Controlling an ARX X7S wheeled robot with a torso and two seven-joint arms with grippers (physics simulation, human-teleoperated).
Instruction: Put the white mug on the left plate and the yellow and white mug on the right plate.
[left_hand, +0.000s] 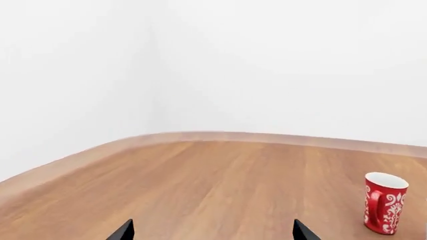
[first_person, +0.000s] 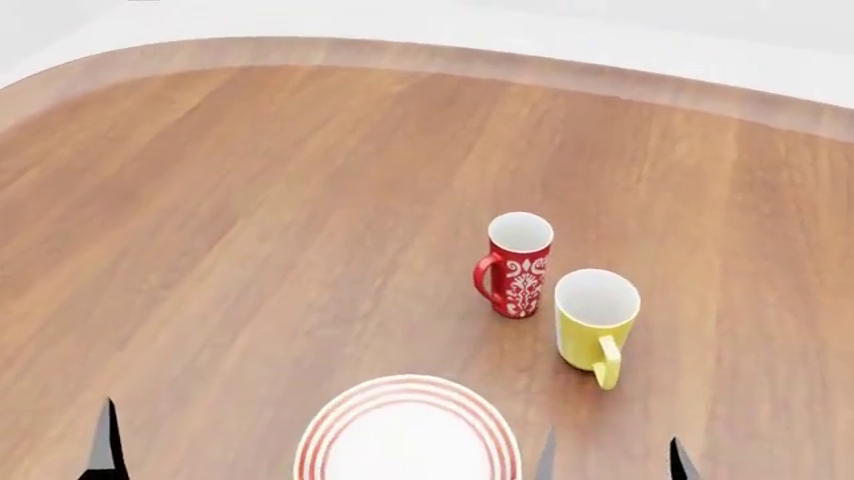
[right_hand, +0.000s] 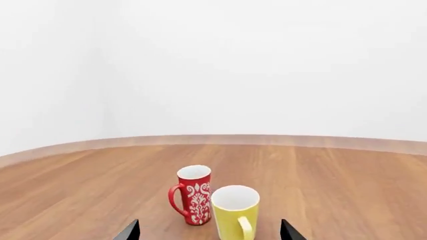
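Left wrist view: left gripper (left_hand: 212, 234) fingertips spread wide, empty; red mug (left_hand: 383, 202) upright on the table (left_hand: 220, 185). Head view: yellow mug (first_person: 595, 322) upright just beside the red mug, beyond a plate (first_person: 407, 440). Right wrist view: right gripper (right_hand: 210, 232) wide, empty, facing the yellow mug. No legible writing.

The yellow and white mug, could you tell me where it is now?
In the head view the yellow and white mug stands right of centre on the table, just beside the red mug and beyond a red-ringed plate.
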